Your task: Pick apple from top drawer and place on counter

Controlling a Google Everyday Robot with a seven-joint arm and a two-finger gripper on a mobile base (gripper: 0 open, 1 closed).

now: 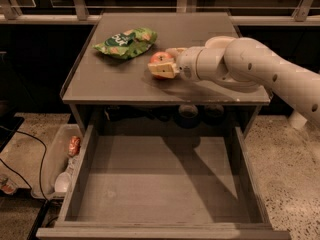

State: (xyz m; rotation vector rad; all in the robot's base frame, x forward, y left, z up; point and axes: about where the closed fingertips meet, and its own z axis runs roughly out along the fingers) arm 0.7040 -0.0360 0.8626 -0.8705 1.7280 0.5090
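The red and yellowish apple (161, 59) rests at the fingers of my gripper (164, 64) on the middle of the grey counter (115, 84). The gripper is opening at the apple; one finger (162, 71) shows in front of it. The white arm reaches in from the right. The top drawer (155, 184) stands pulled open below the counter, and its flat grey bottom is bare.
A green snack bag (126, 41) lies on the counter to the left of the apple. A translucent bin (57, 159) with a small orange-red packet (74, 145) sits on the floor left of the drawer. A cable runs over the floor at far left.
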